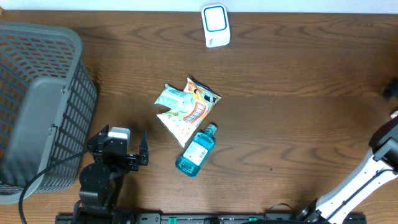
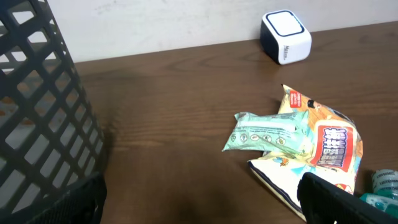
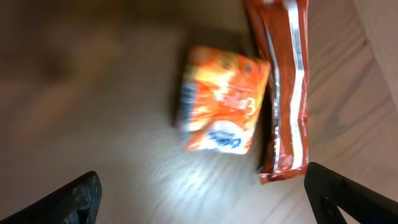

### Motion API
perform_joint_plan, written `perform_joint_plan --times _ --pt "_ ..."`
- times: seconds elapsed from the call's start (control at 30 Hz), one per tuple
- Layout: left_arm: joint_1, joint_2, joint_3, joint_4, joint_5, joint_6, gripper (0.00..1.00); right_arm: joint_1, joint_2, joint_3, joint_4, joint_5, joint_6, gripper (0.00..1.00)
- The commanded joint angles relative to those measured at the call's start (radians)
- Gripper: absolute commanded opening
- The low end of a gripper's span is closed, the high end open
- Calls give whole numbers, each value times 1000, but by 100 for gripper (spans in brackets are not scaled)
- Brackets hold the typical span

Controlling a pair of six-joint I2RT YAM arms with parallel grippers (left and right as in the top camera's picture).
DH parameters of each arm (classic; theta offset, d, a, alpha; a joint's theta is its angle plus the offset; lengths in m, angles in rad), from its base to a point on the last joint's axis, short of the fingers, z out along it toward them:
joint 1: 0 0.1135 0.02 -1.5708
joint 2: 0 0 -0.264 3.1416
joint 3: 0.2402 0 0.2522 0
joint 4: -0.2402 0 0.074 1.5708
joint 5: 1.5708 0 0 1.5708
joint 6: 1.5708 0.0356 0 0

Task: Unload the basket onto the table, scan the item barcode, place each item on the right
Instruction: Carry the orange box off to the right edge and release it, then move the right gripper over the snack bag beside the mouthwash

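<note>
Brown table (image 1: 298,93): left gripper (image 2: 199,208) and right gripper (image 3: 208,196) were open, empty. I judged pick-up pending: grasp mouthwash bottle (image 1: 195,151), present it to scanner (image 1: 216,25).

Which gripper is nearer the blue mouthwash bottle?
Left. The left gripper sits close beside the blue bottle, on its basket side; the right arm is far off on the bottle's other side.

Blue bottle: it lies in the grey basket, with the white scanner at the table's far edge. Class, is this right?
No. The bottle lies on the table, outside the basket, as the overhead view shows. The scanner is at the far edge.
</note>
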Motion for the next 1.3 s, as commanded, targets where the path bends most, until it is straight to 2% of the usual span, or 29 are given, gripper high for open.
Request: perform_joint_plan --times 0.0,0.17,0.3,0.47,0.7,0.9,0.93,1.27 --pt "0 -2 -1 1 13 -1 98 48 -149 5 10 -229 25 99" --pt "0 -2 -1 1 13 -1 98 135 -237 5 -35 -535 129 99" --pt "0 -2 -1 1 13 -1 98 265 -244 4 -116 -743 214 99" --pt "0 -2 -1 1 13 -1 98 507 -225 1 -185 -842 278 99" --pt "0 -2 -1 1 13 -1 98 855 -212 1 -142 -832 314 99" --pt "0 -2 -1 1 13 -1 98 1125 -186 1 -79 -516 314 97" --pt "0 -2 -1 1 13 -1 98 1165 -180 1 -87 -476 314 99" --pt "0 -2 -1 1 13 -1 98 1352 -171 1 -146 -448 335 99"
